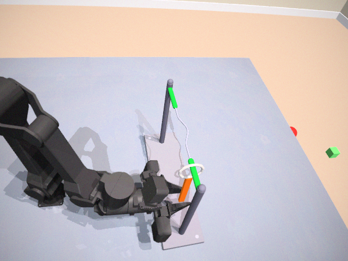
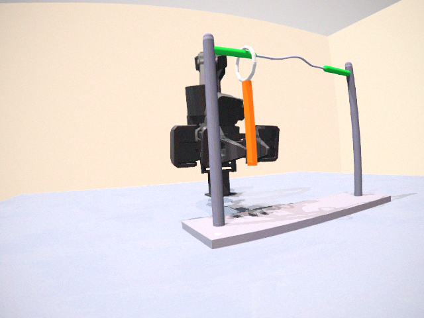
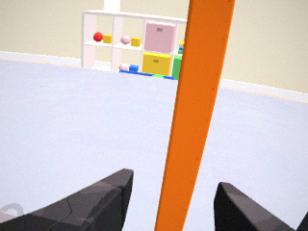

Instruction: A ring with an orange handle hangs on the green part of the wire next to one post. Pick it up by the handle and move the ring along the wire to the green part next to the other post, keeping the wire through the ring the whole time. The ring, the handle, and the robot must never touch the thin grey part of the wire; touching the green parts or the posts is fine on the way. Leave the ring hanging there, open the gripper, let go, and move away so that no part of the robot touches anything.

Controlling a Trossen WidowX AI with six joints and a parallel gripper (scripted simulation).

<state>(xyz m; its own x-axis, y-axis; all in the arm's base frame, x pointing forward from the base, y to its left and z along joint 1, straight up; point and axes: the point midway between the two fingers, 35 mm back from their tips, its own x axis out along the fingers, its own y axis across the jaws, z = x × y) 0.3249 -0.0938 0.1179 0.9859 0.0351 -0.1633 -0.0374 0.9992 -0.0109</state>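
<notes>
we see the white ring (image 1: 203,168) (image 2: 254,65) hanging on the near green part (image 1: 195,176) (image 2: 229,52) of the wire, toward its inner end, with the wire passing through it. beside it stands the near post (image 1: 192,209) (image 2: 212,136), apart from the ring. the orange handle (image 1: 185,190) (image 2: 250,123) (image 3: 194,115) hangs down below the ring, leaning slightly in our exterior view.

our end effector (image 1: 185,196) (image 2: 256,150) (image 3: 175,187) is partly open and has hold of nothing. its two fingers stand on either side of the handle's lower portion, and in the wrist view we can make out a gap on each side. one fingertip looks close to the near post from above; we cannot tell whether they touch.

the thin grey part (image 1: 187,135) (image 2: 294,57) curves from the near green part to the far green part (image 1: 173,98) (image 2: 337,70), which meets the far post (image 1: 165,118) (image 2: 356,136). both posts rise from a flat base board (image 1: 164,151) (image 2: 308,215) on the tabletop (image 1: 238,98) (image 2: 103,256) (image 3: 87,120). beyond the tabletop, our wrist view shows a white shelf unit (image 3: 89,24) with coloured boxes.
</notes>
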